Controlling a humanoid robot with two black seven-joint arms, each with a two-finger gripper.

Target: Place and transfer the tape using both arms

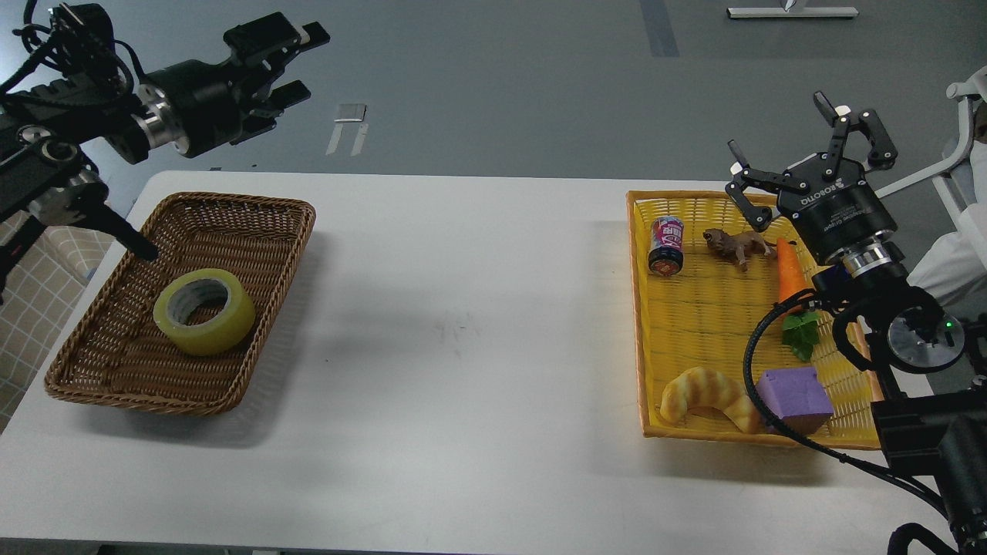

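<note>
- Black fingers of the left gripper (297, 65) stand spread apart with nothing between them; it hangs high over the floor beyond the far edge of the table (463, 308), above and behind the brown wicker basket (92, 362).
- Black as well, the right gripper (802, 158) has its fingers splayed wide and empty, raised over the far right corner of the yellow tray (694, 324) and touching nothing in it.
- Yellow tape (204, 311) lies flat, core upward, near the middle of the brown basket, well apart from both grippers.
- Further out, the yellow tray holds a small can (667, 245), a toy lion (738, 245), a carrot (789, 271) with a green leaf, a croissant (702, 395) and a purple block (794, 398); none of these belongs to the job.
- Between basket and tray the table top is bare white.
- Judging by this layout, either the roll has just been set down in the basket and the job is at its end, or the first pick has not yet begun; one view cannot settle which.
- If a pick comes next, the left gripper is the nearer one. It would need to come down and toward the robot over the basket, then close across the roll's wall or through the core, keeping clear of the basket's raised rim.
- A hand-over would then call for both arms to meet over the bare middle of the table.
</note>
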